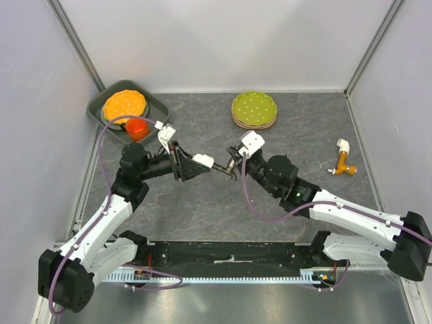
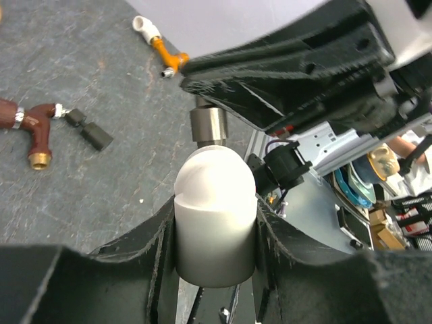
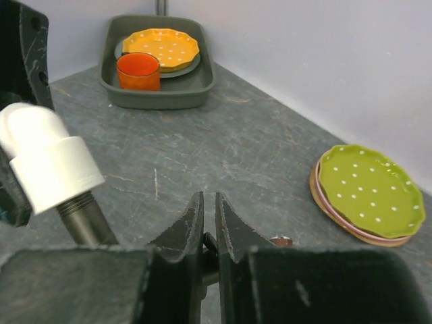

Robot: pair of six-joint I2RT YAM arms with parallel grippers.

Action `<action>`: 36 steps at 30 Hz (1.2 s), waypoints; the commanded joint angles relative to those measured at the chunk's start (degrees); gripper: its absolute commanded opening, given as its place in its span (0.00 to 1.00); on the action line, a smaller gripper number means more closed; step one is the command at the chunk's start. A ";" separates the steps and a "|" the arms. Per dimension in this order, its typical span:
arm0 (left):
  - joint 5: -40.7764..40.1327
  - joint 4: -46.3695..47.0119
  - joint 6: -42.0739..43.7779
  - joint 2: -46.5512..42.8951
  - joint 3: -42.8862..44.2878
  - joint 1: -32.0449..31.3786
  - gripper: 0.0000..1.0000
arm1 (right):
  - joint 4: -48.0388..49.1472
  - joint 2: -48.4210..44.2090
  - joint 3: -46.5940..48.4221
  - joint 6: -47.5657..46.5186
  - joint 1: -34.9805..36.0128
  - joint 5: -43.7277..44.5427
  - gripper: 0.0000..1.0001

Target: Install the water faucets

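Observation:
My left gripper (image 1: 199, 164) is shut on the white elbow fitting (image 2: 214, 209), held above the table's middle; the fitting also shows in the top view (image 1: 205, 160) and the right wrist view (image 3: 44, 158). A dark grey tap stem (image 3: 84, 219) is threaded into the elbow (image 2: 208, 125). My right gripper (image 1: 231, 164) faces the left one, its jaws nearly closed on a thin dark part of that tap (image 3: 209, 202). A reddish-brown tap (image 2: 37, 125) lies on the table with a dark grey piece (image 2: 91, 131) at its end. An orange-and-white faucet (image 1: 345, 162) lies far right.
A stack of green dotted plates (image 1: 254, 109) stands at the back middle. A grey tray (image 1: 160, 108) at the back left holds an orange plate (image 1: 125, 104) and an orange cup (image 1: 137, 128). Walls close in the left, right and back sides.

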 commanded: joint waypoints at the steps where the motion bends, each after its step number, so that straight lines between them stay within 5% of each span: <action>1: 9.45 16.07 -5.71 -2.96 -1.07 0.38 0.02 | -4.77 1.66 2.60 5.98 -5.54 -4.85 0.22; 9: 10.60 24.96 -9.50 -3.49 -3.27 0.38 0.02 | -6.43 8.15 4.79 12.92 -10.92 -20.40 0.55; 14: 9.90 26.72 -10.64 -3.40 -3.79 0.30 0.02 | -8.63 11.94 6.99 14.15 -10.83 -27.09 0.67; 24: 3.32 18.99 -6.42 -4.63 -3.27 0.38 0.02 | -9.34 2.12 5.33 13.54 -13.90 -27.89 0.83; 27: 1.73 18.29 -6.42 -4.89 -3.44 0.38 0.02 | -9.43 -1.40 3.48 11.88 -14.08 -19.92 0.90; 30: 0.07 15.83 -5.89 -4.81 -3.09 0.38 0.02 | -9.34 -4.74 1.37 9.68 -14.35 -12.08 0.92; 36: -5.38 8.45 -5.80 -3.32 -1.78 1.09 0.02 | -3.20 -13.08 -6.27 3.88 -14.35 -14.68 0.93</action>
